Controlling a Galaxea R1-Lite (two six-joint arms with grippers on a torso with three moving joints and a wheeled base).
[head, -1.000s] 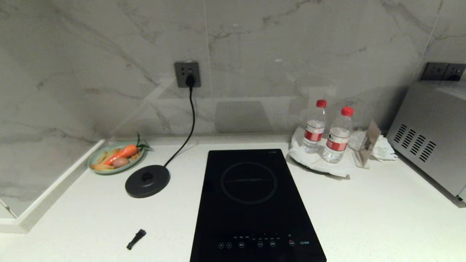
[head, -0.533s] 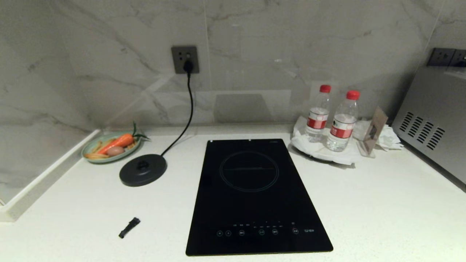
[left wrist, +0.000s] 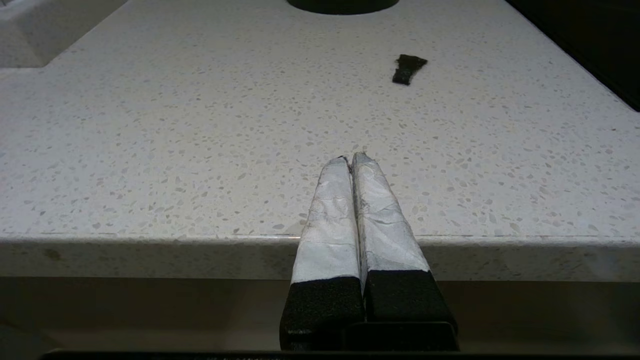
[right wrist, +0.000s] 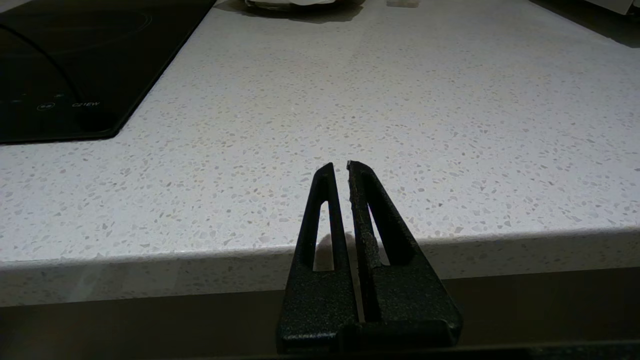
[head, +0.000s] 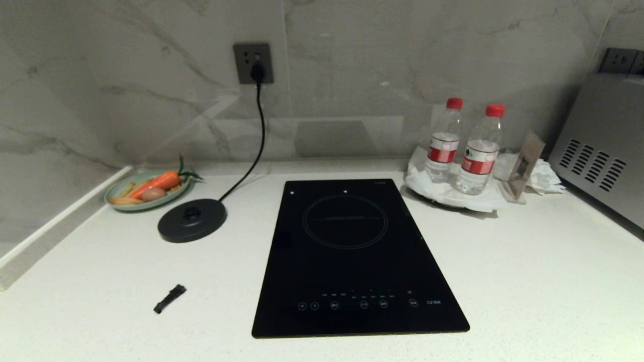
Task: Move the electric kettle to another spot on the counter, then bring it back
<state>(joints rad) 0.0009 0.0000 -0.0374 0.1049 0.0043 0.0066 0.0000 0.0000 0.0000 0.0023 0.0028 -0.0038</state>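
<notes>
The electric kettle is out of view in every frame. The white speckled counter [head: 528, 261] fills the head view, with a flat round black corded base disc [head: 191, 227] standing bare on its left part. Neither arm shows in the head view. My left gripper [left wrist: 350, 159] is shut and empty, level with the counter's [left wrist: 200, 150] front edge. My right gripper [right wrist: 339, 167] is shut too, with nothing in it, at the counter's [right wrist: 400, 100] front edge beside the hob [right wrist: 75, 55].
A black glass hob [head: 352, 256] lies in the middle. A green plate [head: 116, 192] of vegetables sits at the back left. Two water bottles [head: 465, 148] stand on a white cloth at the back right beside a steel appliance [head: 604, 151]. A small black piece [head: 169, 298] lies front left.
The whole head view has shifted: the camera has sunk and moved closer, so the hob's front edge now shows. Nothing on the counter has moved.
</notes>
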